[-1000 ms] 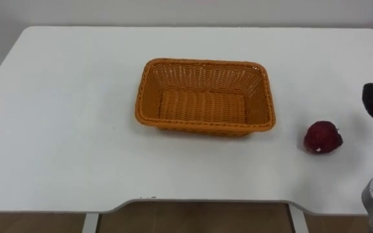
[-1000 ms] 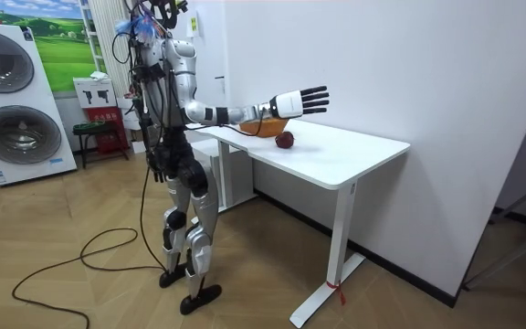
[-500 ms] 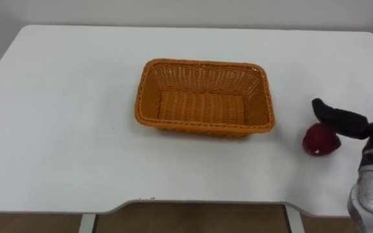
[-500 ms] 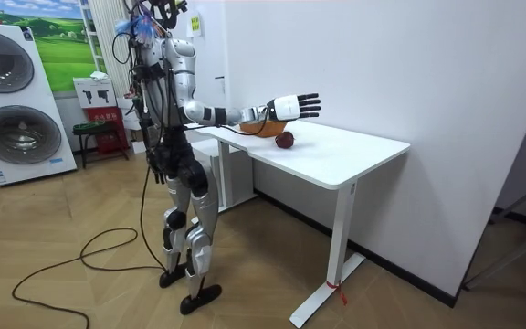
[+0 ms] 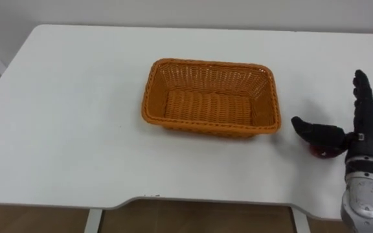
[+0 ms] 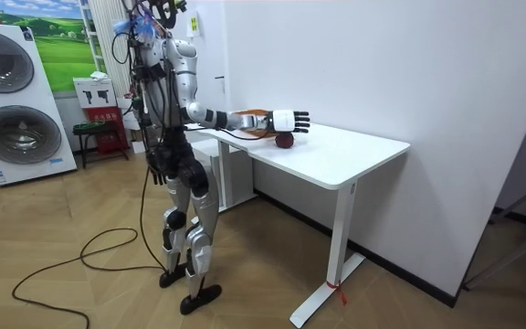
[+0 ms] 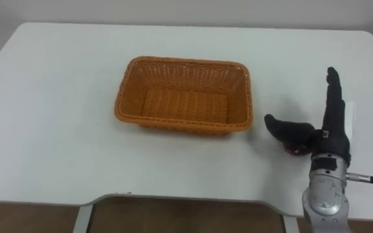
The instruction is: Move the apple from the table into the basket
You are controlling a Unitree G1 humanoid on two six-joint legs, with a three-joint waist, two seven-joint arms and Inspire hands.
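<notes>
A white table (image 5: 70,116) carries an orange wicker basket (image 5: 210,63) (rectangular, open side up) near its middle. To the basket's right, near but apart from it, a dark red apple (image 5: 321,153) rests on the tabletop, mostly covered by the right hand (image 5: 364,139).

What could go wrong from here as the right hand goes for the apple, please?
1. The right hand has straight fingers, and its thumb largely hides the apple. Closing off-centre could squeeze the round apple out and send it rolling across the table.
2. The basket stands close on the left, so a low carry could catch its rim and shift it.
</notes>
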